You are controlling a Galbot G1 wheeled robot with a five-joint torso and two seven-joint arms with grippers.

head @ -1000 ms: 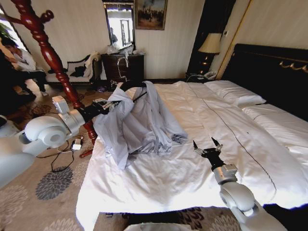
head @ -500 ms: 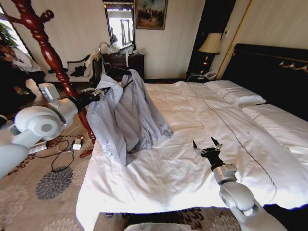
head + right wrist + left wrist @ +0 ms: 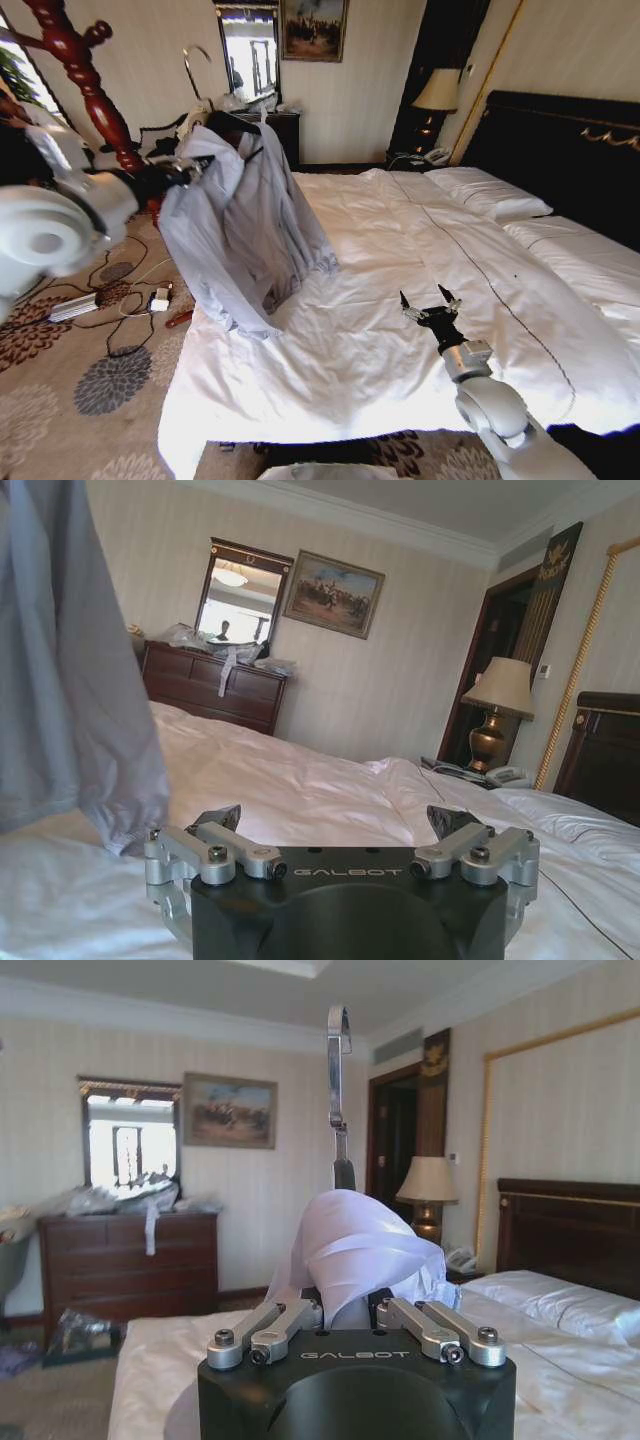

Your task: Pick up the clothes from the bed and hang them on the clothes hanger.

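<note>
Higher and farther toward the upper left of the head view than a second ago, the jacket [image 3: 245,225] now hangs almost clear of the bed [image 3: 420,300], with only its lower folds near the duvet's left edge. It is draped over the black hanger [image 3: 235,124], whose wire hook [image 3: 190,62] curves up against the wall at the top of the frame. In the left wrist view the hook stands straight up above the bunched fabric [image 3: 355,1250].

At the left of the head view, the left gripper [image 3: 178,172] has its jaws clenched on the jacket's shoulder, right at the hanger. Its white arm fills the left edge of the frame, in front of the red-brown coat stand [image 3: 85,70] in the upper left corner.

Lower right of centre, the right gripper [image 3: 430,305] hovers just over the white duvet with its jaws spread and nothing between them. In the right wrist view the jacket's sleeve cuff [image 3: 125,815] dangles at the left, above the sheet.
</note>
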